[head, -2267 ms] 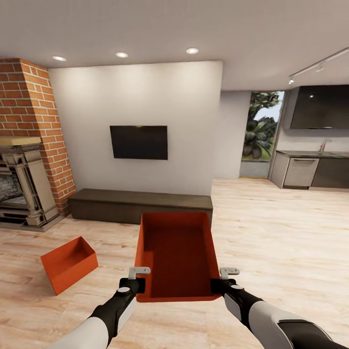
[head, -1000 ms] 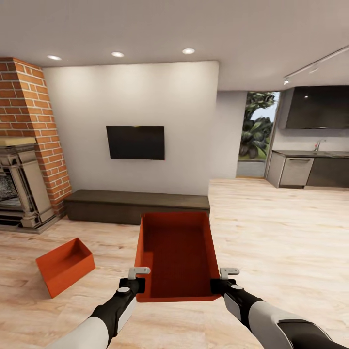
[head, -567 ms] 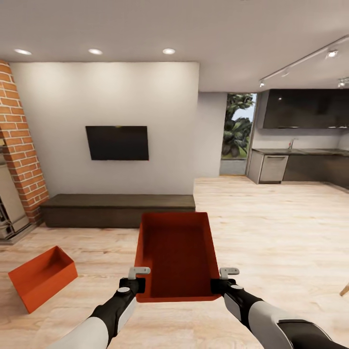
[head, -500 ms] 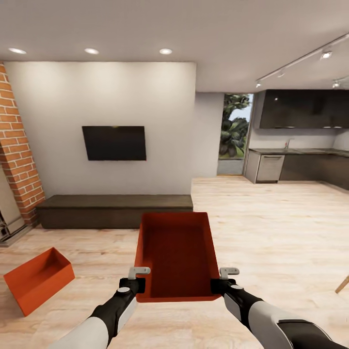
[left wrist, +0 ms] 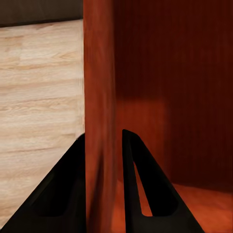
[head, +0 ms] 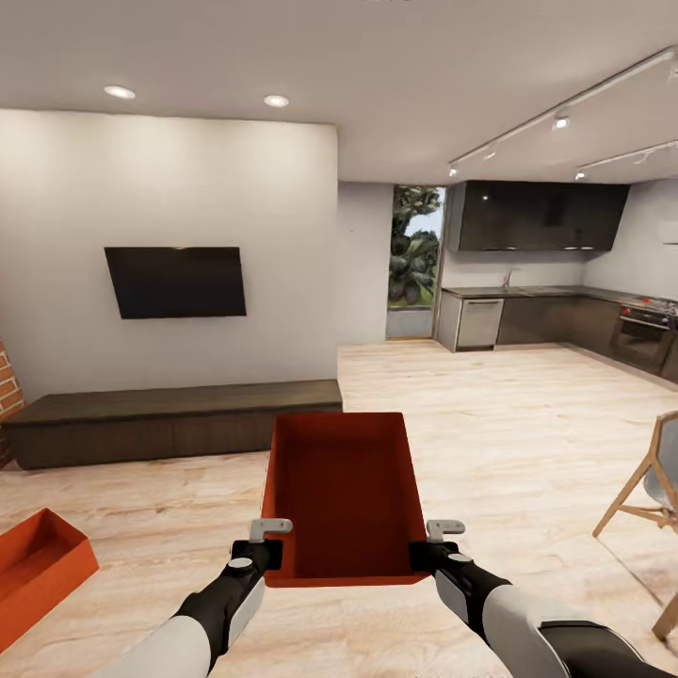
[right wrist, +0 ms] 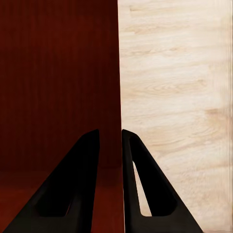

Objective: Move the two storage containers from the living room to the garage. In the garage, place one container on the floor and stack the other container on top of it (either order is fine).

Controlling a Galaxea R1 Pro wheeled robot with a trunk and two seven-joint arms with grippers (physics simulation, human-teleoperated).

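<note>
Swinging rightward, the head view has lost the fireplace and gained more of the kitchen and a chair (head: 650, 490). Two storage containers show: one (head: 344, 494) is carried in front, the left gripper (head: 270, 535) pinching its left wall and the right gripper (head: 438, 537) its right; the other (head: 33, 574) lies on the wood floor (head: 508, 452), cut off at the frame's edge.

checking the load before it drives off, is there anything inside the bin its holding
Nothing visible: the held container shows only bare orange floor and inner walls. The near wall hides a thin strip of its floor. The left end effector and right end effector each pinch a side wall.
</note>
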